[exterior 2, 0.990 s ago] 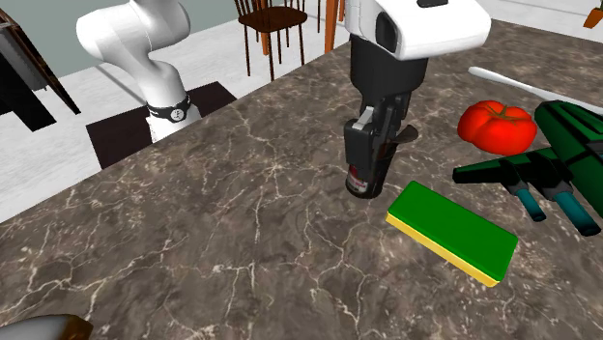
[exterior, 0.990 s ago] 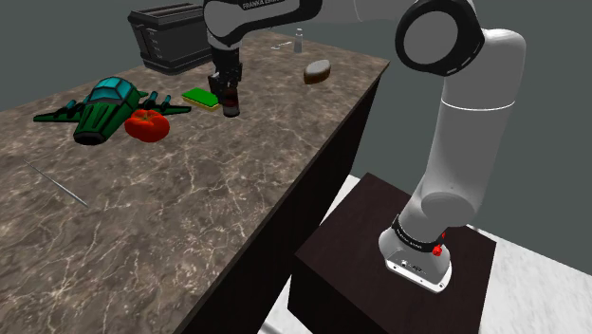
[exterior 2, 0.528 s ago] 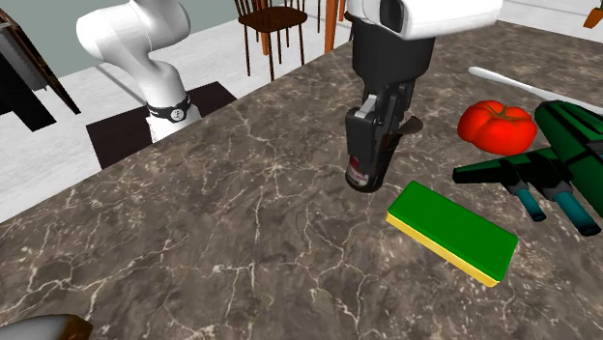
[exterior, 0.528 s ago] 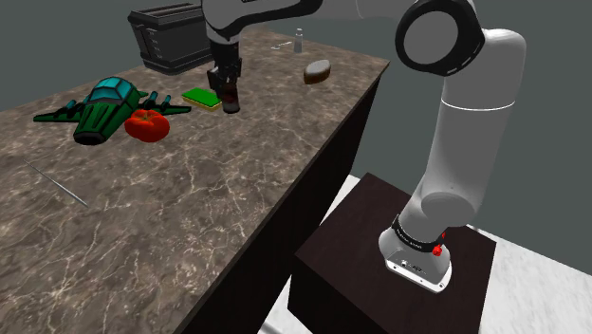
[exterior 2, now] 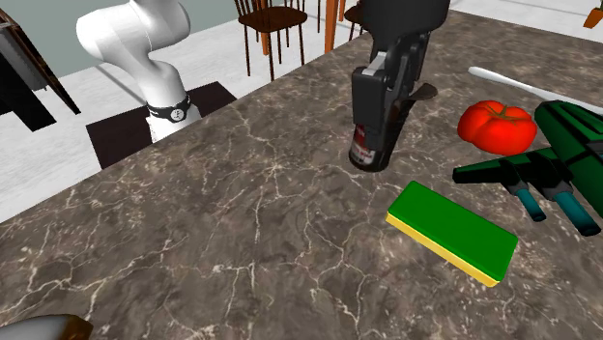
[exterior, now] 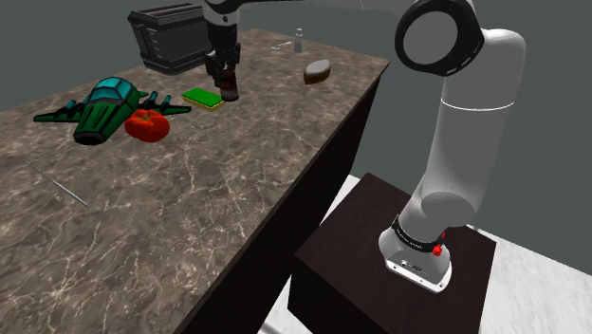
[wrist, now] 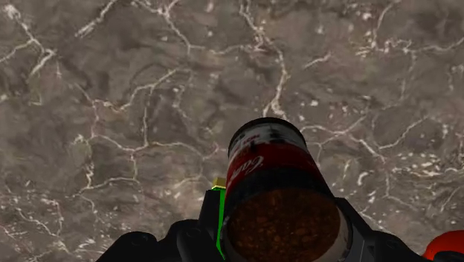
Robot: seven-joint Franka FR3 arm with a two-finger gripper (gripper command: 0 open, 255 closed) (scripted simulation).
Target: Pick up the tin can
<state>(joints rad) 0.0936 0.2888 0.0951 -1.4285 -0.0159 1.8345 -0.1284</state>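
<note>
tin can (wrist: 271,167) | clasped between the jaws; near green sponge (exterior 2: 451,232)

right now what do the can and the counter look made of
Can: probably metal under a red and white printed label; its end looks mottled brown, maybe rust.
Counter: looks like dark brown marble or similar stone, going by the pale branching veins.
</note>
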